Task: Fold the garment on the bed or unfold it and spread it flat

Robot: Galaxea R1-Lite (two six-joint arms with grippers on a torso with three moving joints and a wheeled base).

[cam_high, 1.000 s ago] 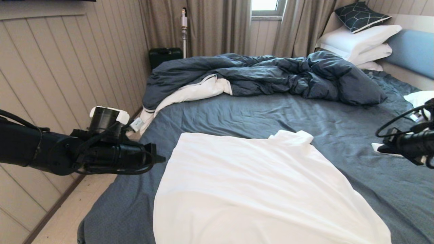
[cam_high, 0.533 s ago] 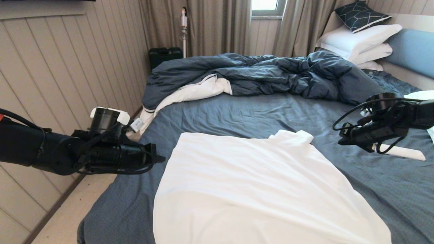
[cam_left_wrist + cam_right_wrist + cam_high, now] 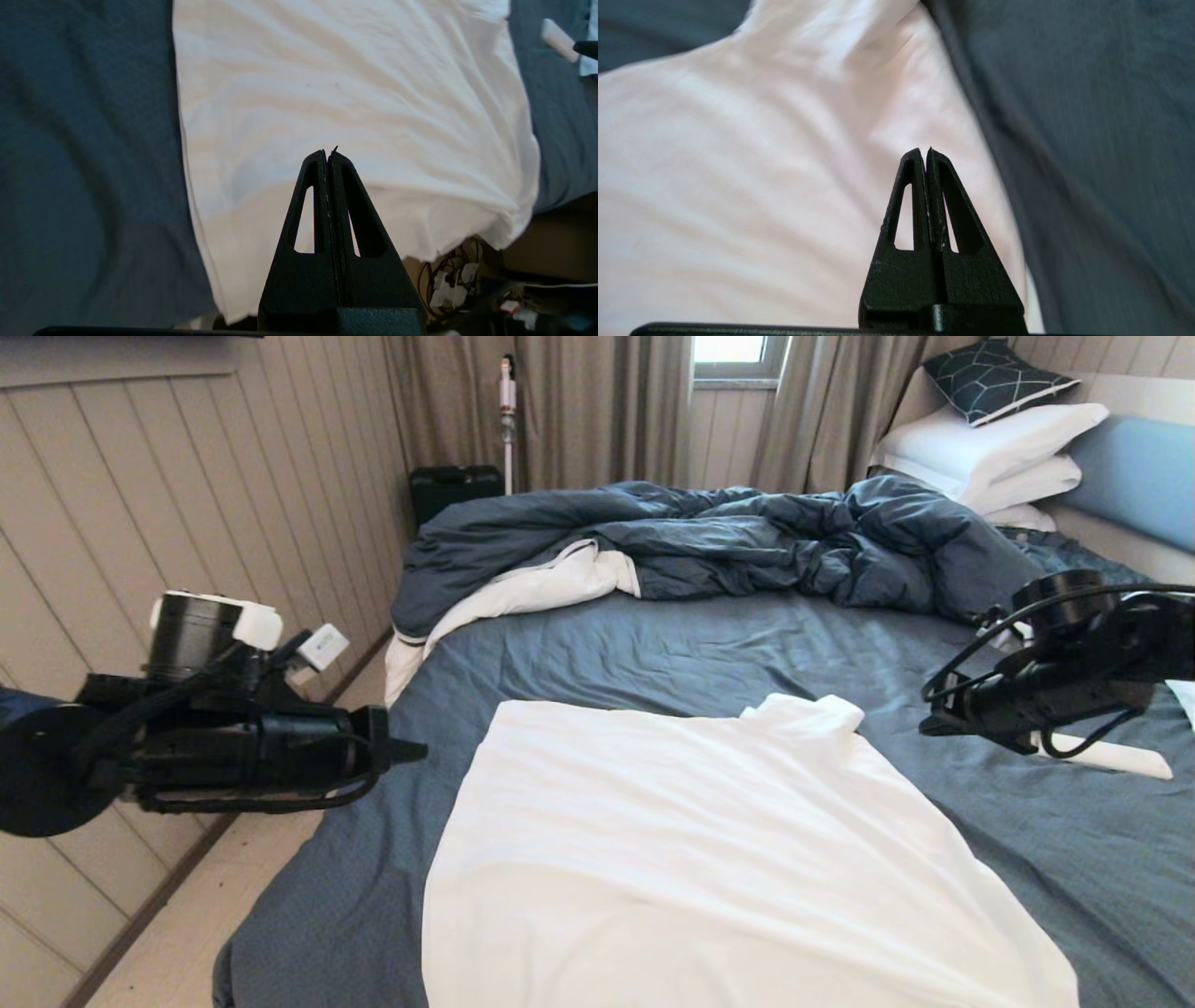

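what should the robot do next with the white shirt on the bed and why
Probably keep both pincers shut and draw them back away from the shirt. The left pincer and right pincer are both shut, holding nothing, raised on either side of the shirt, which lies spread on the bed. The cloth is already spread flat, so it can be left as it lies.

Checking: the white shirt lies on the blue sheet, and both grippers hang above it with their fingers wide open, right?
Not quite. The left gripper and right gripper are shut, fingers pressed together, as both wrist views show. The garment does lie on the bed, untouched.
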